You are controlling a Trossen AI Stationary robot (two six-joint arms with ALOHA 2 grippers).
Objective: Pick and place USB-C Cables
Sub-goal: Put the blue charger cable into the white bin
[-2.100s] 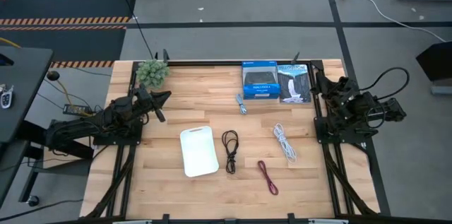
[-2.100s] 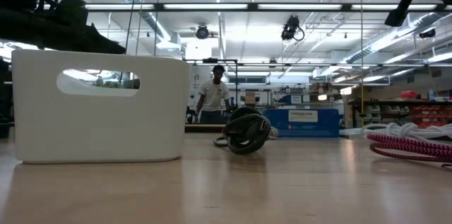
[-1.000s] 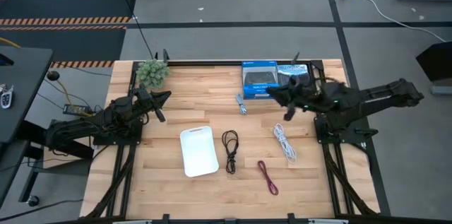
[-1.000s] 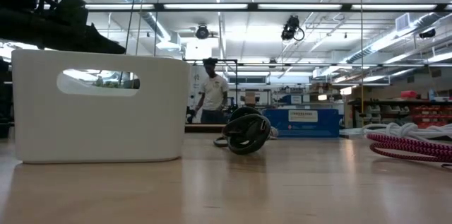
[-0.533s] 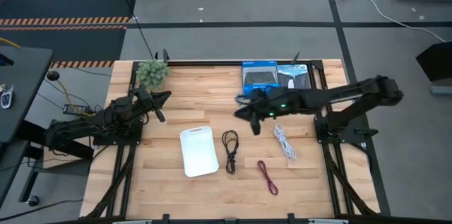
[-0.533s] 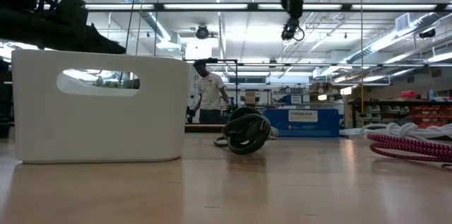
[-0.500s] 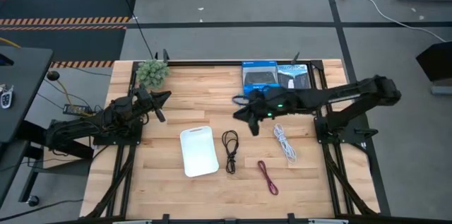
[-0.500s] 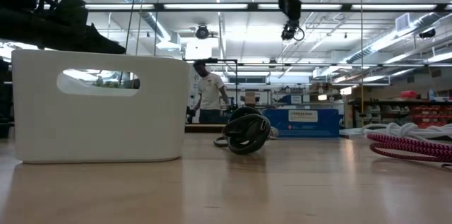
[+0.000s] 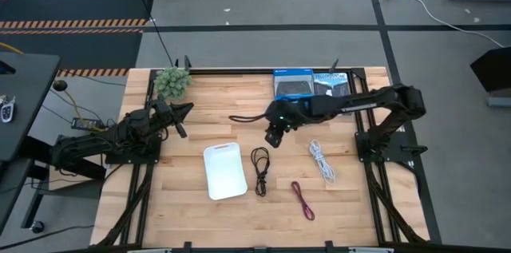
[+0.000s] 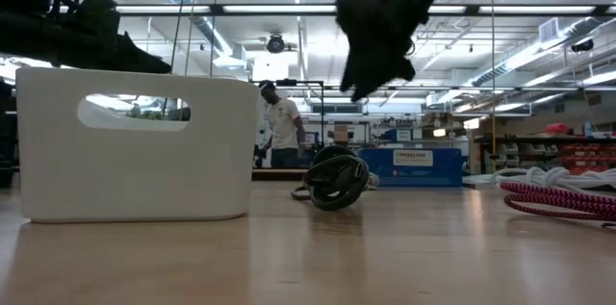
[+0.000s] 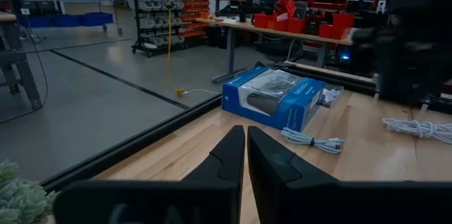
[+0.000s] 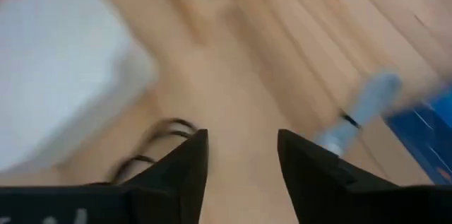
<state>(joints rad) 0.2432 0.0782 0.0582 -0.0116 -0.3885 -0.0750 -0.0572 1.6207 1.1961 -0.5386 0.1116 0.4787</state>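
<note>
The black cable (image 9: pixel 259 169) lies coiled on the table just right of the white tray (image 9: pixel 223 171). It also shows in the low view (image 10: pixel 337 178) and the right wrist view (image 12: pixel 159 139). The white cable (image 9: pixel 322 161) lies farther right and the dark red cable (image 9: pixel 302 200) lies nearer the front edge. My right gripper (image 9: pixel 271 136) hangs above the table just beyond the black cable, pointing down, with its fingers open and empty (image 12: pixel 240 153). My left gripper (image 9: pixel 182 116) waits at the table's left, shut and empty (image 11: pixel 246 153).
Two blue retail boxes (image 9: pixel 294 85) (image 9: pixel 331 84) stand at the far edge. A small pale bundled cable (image 12: pixel 360 107) lies in front of them. A small green plant (image 9: pixel 172 81) sits at the far left corner. A person (image 10: pixel 282 130) stands in the room beyond the table.
My right arm has swung out from the table's right side toward the left. Its gripper has passed the white cable, come down and tipped to point down near the black cable. The cables and the tray have not moved.
</note>
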